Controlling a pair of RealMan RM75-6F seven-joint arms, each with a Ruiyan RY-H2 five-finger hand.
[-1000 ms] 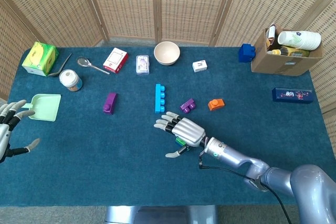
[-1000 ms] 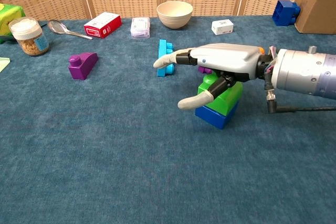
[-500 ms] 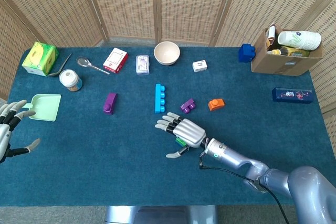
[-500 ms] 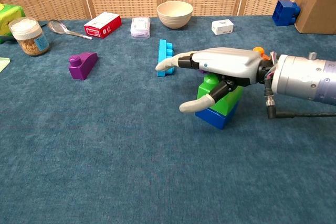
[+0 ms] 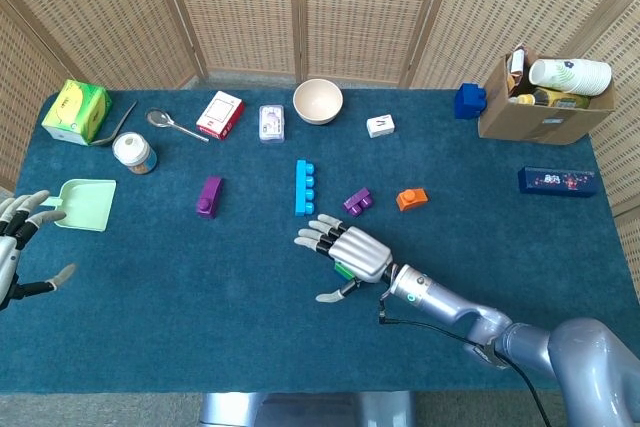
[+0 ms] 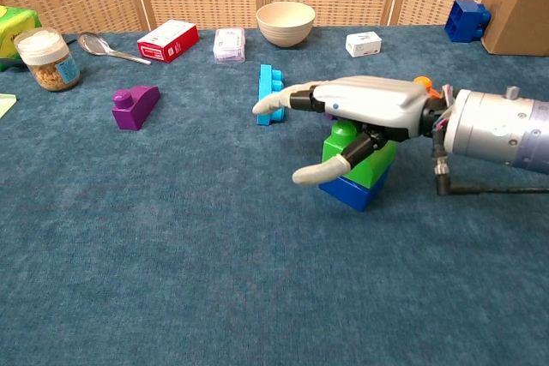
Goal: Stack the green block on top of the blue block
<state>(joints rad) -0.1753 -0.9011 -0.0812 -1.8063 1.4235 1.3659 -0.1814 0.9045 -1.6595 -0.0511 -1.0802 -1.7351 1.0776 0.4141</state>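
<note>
The studded green block (image 6: pixel 358 153) sits on the blue block (image 6: pixel 353 187), both glossy plastic, on the napped teal surface (image 6: pixel 171 255), at about five o'clock from the long cyan brick (image 6: pixel 270 93). The right hand (image 6: pixel 364 109), smooth silver shell with pale fingers (image 6: pixel 274 105), lies flat over the stack, its fingers stretched out and apart, thumb beside the green block; whether it touches cannot be told. The left hand (image 5: pixel 18 242) hangs spread and empty at the surface's nine o'clock edge.
</note>
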